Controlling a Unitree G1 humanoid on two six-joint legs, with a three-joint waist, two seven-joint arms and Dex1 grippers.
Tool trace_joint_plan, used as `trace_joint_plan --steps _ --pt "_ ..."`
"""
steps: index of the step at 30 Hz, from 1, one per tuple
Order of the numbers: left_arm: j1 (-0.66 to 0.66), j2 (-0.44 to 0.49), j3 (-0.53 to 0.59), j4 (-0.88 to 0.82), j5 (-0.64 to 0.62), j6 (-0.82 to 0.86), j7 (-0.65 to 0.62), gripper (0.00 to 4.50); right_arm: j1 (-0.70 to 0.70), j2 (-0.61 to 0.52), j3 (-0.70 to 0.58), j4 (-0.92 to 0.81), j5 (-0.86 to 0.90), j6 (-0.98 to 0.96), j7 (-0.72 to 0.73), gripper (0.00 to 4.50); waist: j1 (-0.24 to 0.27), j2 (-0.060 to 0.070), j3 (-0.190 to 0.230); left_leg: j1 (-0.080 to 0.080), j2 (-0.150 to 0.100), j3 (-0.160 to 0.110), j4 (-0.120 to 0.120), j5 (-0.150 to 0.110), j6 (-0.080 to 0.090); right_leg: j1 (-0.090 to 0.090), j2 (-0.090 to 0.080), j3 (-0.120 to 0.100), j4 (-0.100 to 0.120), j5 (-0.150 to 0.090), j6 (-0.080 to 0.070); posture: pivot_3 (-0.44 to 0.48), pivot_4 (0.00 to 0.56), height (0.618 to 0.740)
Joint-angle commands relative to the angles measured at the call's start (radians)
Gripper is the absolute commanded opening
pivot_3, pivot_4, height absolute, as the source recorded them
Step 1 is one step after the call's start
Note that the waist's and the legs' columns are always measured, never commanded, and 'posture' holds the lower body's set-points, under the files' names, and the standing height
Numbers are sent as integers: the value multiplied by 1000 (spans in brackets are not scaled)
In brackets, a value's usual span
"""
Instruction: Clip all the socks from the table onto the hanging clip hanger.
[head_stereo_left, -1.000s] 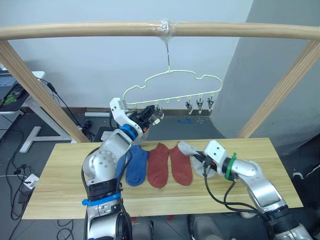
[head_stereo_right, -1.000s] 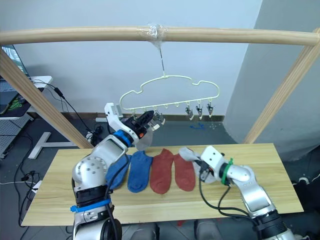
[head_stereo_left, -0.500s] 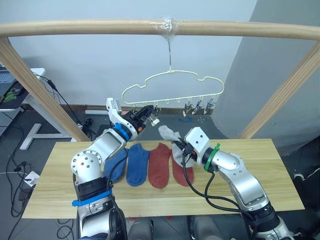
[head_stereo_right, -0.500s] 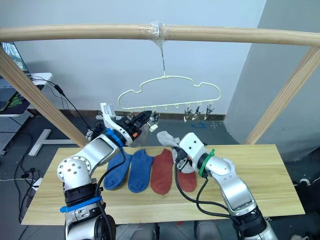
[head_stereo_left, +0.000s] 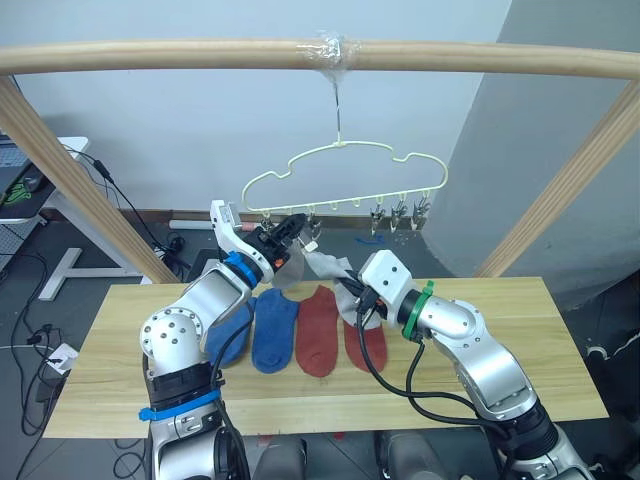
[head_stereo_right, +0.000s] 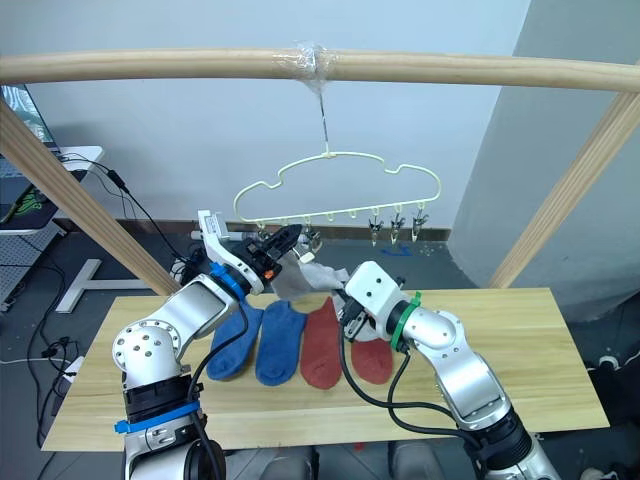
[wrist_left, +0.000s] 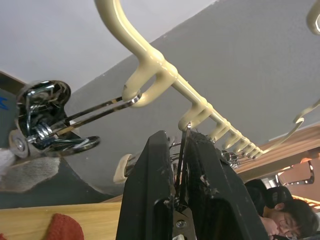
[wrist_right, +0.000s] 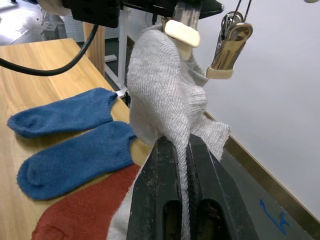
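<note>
My right gripper (head_stereo_left: 349, 291) is shut on a light grey sock (wrist_right: 165, 100) and holds it up in the air. The sock's top edge touches a clip (wrist_right: 181, 30) of the pale yellow hanger (head_stereo_left: 345, 145). My left gripper (wrist_left: 181, 137) is shut on that clip, under the hanger's left half. A metal clip (wrist_left: 42, 120) beside it holds a bit of grey fabric (wrist_left: 25, 172). Two blue socks (head_stereo_left: 272, 332) and two rust-red socks (head_stereo_left: 318, 340) lie side by side on the table (head_stereo_left: 500, 330).
The hanger hangs from a round wooden pole (head_stereo_left: 200, 55) carried by slanted posts (head_stereo_left: 560, 170) at both sides. Three bare clips (head_stereo_left: 400, 211) dangle at the hanger's right end. A person (wrist_left: 280, 215) is seen in the left wrist view.
My right gripper has lifted the grey sock off the table, up and to the left, to the clip in my left gripper. The left arm has barely moved.
</note>
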Motion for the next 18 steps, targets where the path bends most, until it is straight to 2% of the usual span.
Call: trace_joint_plan --steps 1,12,18 --pt "6 17 -6 -8 -17 -8 11 113 -11 1 -2 -58 3 -7 -9 17 0 0 0 0 0 0 0 0 0 0 0 0 0 0 0 71 183 740" --pt "7 37 -26 0 -34 -23 19 113 23 -41 -4 -79 -19 -65 -28 17 0 0 0 0 0 0 0 -1 1 0 0 0 0 0 0 67 190 740" --pt "9 33 -34 -9 -46 -26 26 113 14 -20 0 -78 -31 -83 -48 17 0 0 0 0 0 0 0 -1 1 0 0 0 0 0 0 67 190 740"
